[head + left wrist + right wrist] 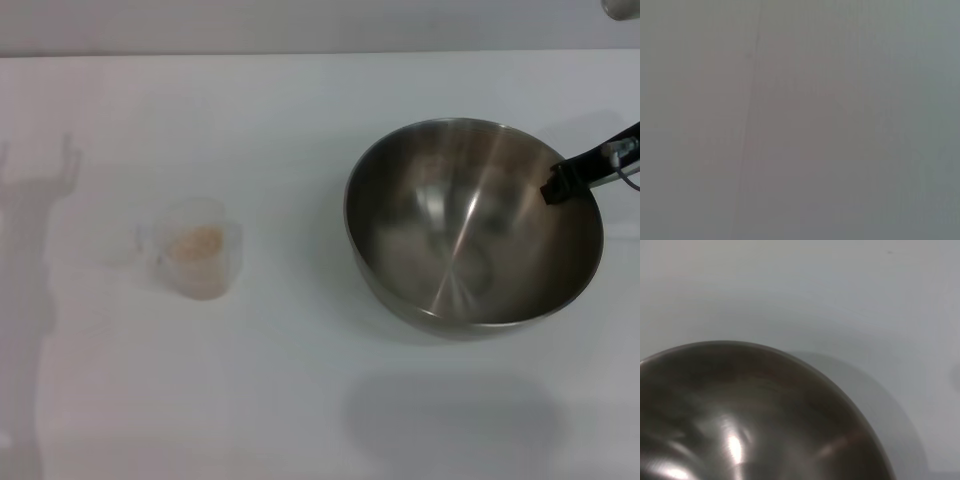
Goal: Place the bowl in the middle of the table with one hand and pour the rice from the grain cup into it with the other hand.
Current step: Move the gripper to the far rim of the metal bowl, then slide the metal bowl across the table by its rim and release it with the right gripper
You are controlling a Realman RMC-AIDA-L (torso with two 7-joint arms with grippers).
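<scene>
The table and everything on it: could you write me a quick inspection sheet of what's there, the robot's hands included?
Surface: white table, plain, with soft shadows at its left and near edges.
Job's things: steel bowl right of centre, upright and empty; grain cup to its left, standing apart, with rice inside.
Clutter: nothing seen.
Grippers: right gripper at the bowl's far right rim, one dark finger over the rim; left gripper not in view, only its shadow shows.
Cables: a thin grey wire loops by the right gripper.
Surroundings: pale wall behind the table.
</scene>
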